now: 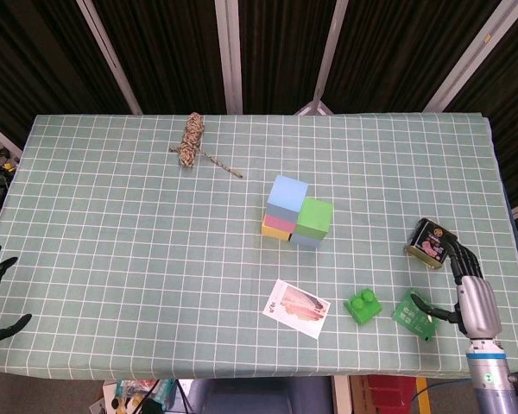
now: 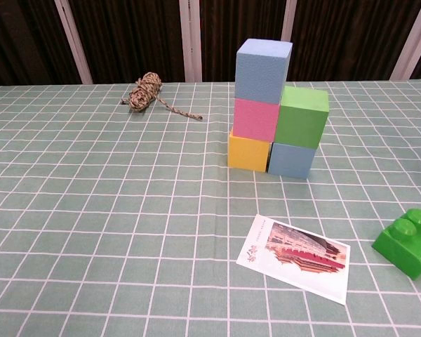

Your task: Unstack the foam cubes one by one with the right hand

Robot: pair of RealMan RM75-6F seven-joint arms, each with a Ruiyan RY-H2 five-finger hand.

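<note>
Hovering empty and spread beside the can [image 1: 431,242], right of the stack, the right robot hand [image 1: 473,297] is well clear of the top blue cube [image 2: 263,70] and green cube [image 2: 303,116] behind the postcard [image 2: 296,257].

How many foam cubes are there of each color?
Blue cubes: 2, the top blue cube and the bottom blue cube
Pink cube: 1
Yellow cube: 1
Green cube: 1
Total: 5 foam cubes
</note>
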